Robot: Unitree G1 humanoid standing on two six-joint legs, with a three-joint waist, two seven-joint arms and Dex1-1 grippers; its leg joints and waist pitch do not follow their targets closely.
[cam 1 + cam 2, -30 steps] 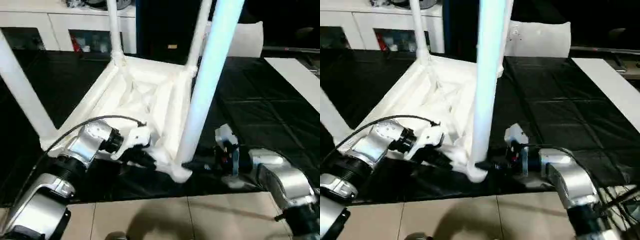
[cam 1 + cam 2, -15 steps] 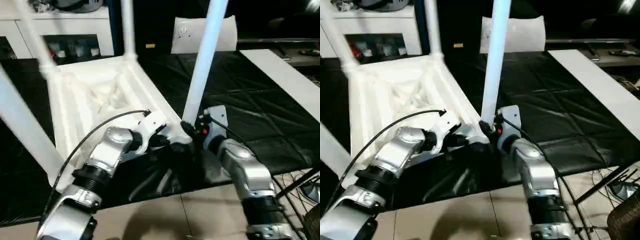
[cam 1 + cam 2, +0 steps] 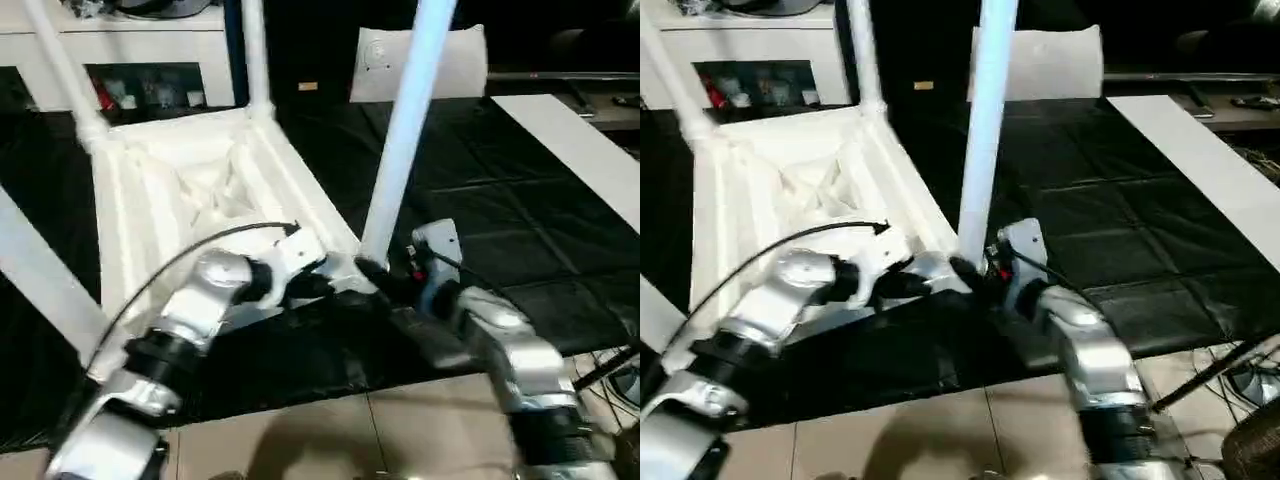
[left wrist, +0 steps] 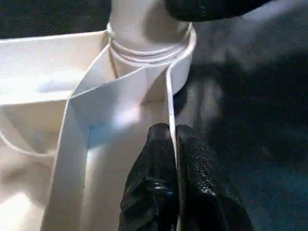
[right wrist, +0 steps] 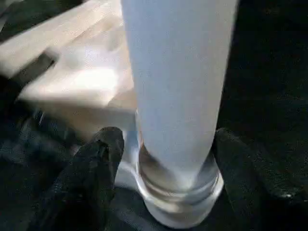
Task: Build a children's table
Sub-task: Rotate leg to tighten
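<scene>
— Since half a second back, what changed?

— Mostly my head tipped a little, so the whole scene slid; my right tool (image 3: 372,272) has stayed at the foot of the near leg (image 3: 405,130), and my left tool (image 4: 172,144) is still pinched on the tabletop's rim.

— Where's the table?

— Upside down on the black-covered counter (image 3: 520,240), tabletop (image 3: 190,190) with its ribs facing up. Two far legs stand in their corner sockets, another crosses at my left, and the near leg rises from the socket (image 5: 180,202) closest to me.

— And your tools?

— Left one is closed thin on the rim wall just beside that socket. Right one is open wide, a finger (image 5: 96,168) on either side of the leg's base — touching or just clear, I can't say.

— How would you finish well?

— Hold the rim steady with the left, close the right low on the leg, and press straight down the socket's line, not sideways — a tilt could jam it.

— What's hard to see?

— Whether the leg is fully seated; the leg tops are cut off.
</scene>
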